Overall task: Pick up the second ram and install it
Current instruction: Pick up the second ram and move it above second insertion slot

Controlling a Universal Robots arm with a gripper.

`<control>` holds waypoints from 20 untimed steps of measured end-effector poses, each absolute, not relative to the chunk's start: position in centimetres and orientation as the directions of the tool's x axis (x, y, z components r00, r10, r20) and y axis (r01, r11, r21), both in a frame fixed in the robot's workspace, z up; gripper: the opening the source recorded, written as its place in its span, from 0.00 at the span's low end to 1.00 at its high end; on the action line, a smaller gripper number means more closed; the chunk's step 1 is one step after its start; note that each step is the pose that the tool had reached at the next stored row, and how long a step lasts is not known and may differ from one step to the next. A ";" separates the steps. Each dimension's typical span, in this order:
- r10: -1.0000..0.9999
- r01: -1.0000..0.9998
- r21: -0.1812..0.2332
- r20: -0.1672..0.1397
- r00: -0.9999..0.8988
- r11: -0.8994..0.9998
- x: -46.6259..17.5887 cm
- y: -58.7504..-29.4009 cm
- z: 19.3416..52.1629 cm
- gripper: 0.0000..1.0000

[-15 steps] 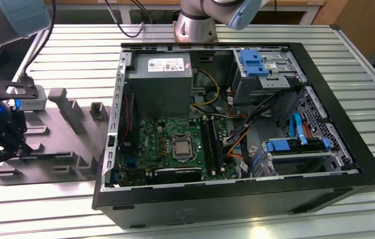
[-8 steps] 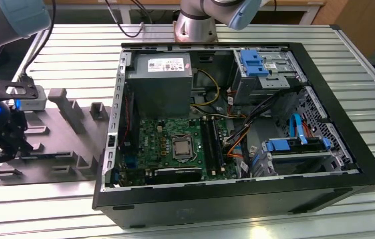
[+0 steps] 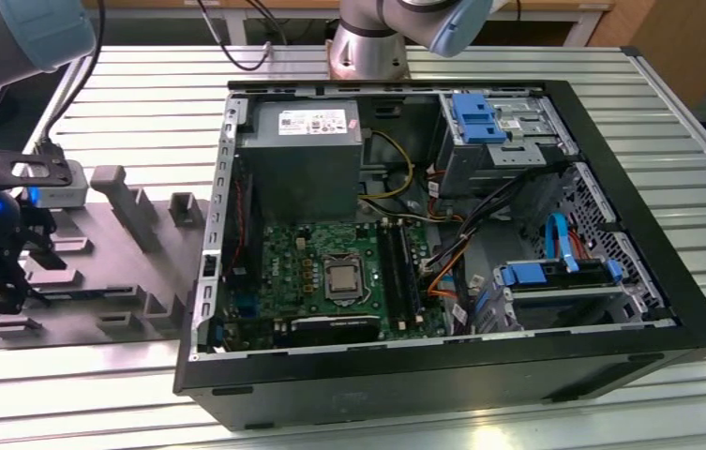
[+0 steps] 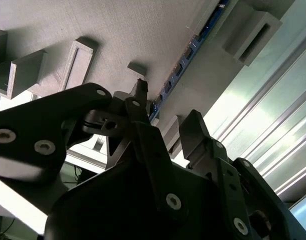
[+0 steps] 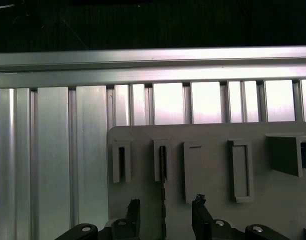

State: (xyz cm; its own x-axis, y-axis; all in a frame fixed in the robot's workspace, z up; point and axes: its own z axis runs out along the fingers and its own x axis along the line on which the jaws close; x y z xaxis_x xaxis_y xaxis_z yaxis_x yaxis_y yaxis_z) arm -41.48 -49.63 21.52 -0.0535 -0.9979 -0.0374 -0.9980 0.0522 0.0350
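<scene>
Hand [image 5: 165,214] open — fingers [image 5: 133,217] either side of the second ram [image 4: 185,60]; no contact

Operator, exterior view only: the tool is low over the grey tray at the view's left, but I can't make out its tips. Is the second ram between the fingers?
Observer: Yes. In the first wrist view the second ram runs edge-on between the tips of the tool, roughly centred.
Operator: Clamped yet?
Observer: No, the tool is open. There is a gap on each side of the stick.
Operator: Is it lifted?
Observer: No. One end sits in a slotted block of the tray.
</scene>
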 end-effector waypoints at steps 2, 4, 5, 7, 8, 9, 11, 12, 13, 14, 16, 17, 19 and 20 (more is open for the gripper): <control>-0.998 -0.998 0.035 -0.037 -0.053 0.052 -41.5 -49.6 21.5 0.53; -0.998 -0.998 0.035 -0.037 -0.053 0.052 -41.5 -49.6 21.5 0.53; -0.998 -0.998 0.035 -0.037 -0.053 0.052 -41.5 -49.6 21.5 0.53; -0.998 -0.998 0.035 -0.038 -0.053 0.052 -41.5 -49.6 21.4 0.53; -0.998 -0.998 0.035 -0.037 -0.053 0.052 -41.5 -49.6 21.4 0.53; -0.998 -0.998 0.035 -0.037 -0.053 0.052 -41.5 -49.6 21.3 0.53; -0.998 -0.998 0.035 -0.037 -0.053 0.052 -41.5 -49.6 21.3 0.53; -0.998 -0.998 0.035 -0.037 -0.053 0.052 -41.5 -49.6 21.2 0.53; -0.998 -0.998 0.035 -0.037 -0.053 0.052 -41.5 -49.6 21.2 0.53; -0.998 -0.998 0.035 -0.037 -0.053 0.052 -41.5 -49.6 21.2 0.53; -0.998 -0.998 0.035 -0.037 -0.053 0.052 -41.5 -49.6 21.1 0.53; -0.998 -0.998 0.035 -0.037 -0.053 0.052 -41.5 -49.6 21.1 0.53; -0.998 -0.998 0.035 -0.037 -0.053 0.052 -41.5 -49.6 21.1 0.53; -0.998 -0.998 0.034 -0.037 -0.053 0.052 -41.5 -49.6 21.0 0.53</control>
